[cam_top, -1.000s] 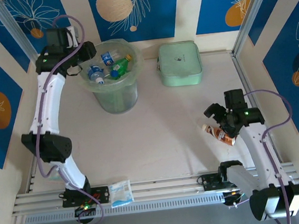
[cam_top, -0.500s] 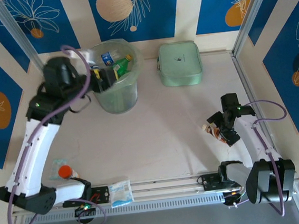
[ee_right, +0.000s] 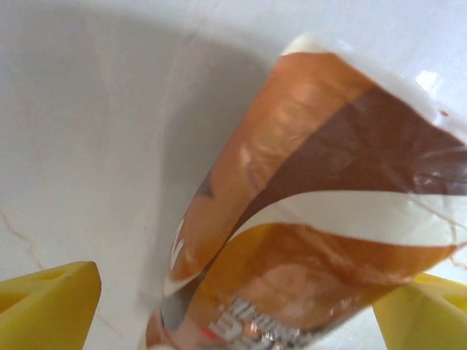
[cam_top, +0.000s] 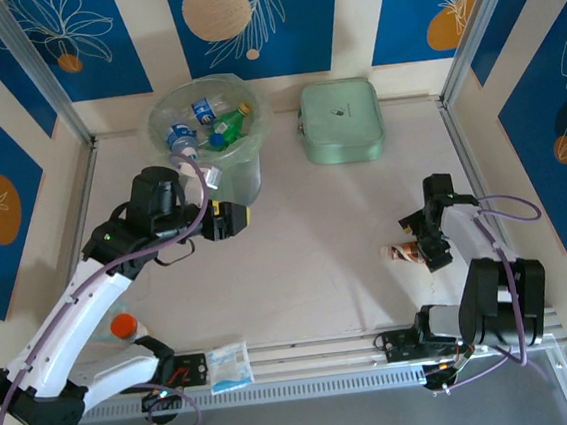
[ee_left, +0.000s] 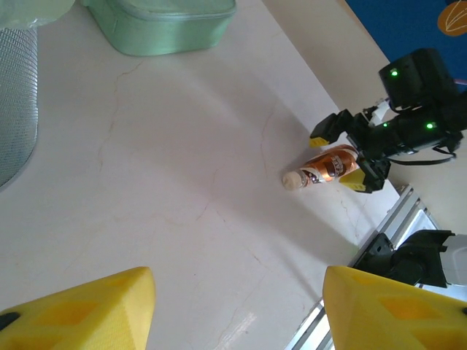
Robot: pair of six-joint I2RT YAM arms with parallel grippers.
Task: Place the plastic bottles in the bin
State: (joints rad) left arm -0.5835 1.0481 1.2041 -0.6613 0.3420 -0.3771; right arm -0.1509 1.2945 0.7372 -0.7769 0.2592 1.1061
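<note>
Left jaws back from bin [cam_top: 243,179], apart, empty; right jaws wide astride one bottle [cam_top: 403,252]; three inside.

Glossy plastic on orange-brown bottle [ee_right: 306,219]; matt, smooth tabletop [cam_top: 315,229] w/ faint veins; translucent plastic bin [cam_top: 242,176].

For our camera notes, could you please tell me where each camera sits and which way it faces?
Top external: above and behind the robot, looking down on the table; left arm and right arm show, left tool near the bin, right tool at the orange-brown bottle.
Left wrist: on the left arm, looking across the table towards the right arm; its yellow fingers at the bottom.
Right wrist: close above that bottle, its yellow fingers either side.
Shared: all three show the bottle.
</note>
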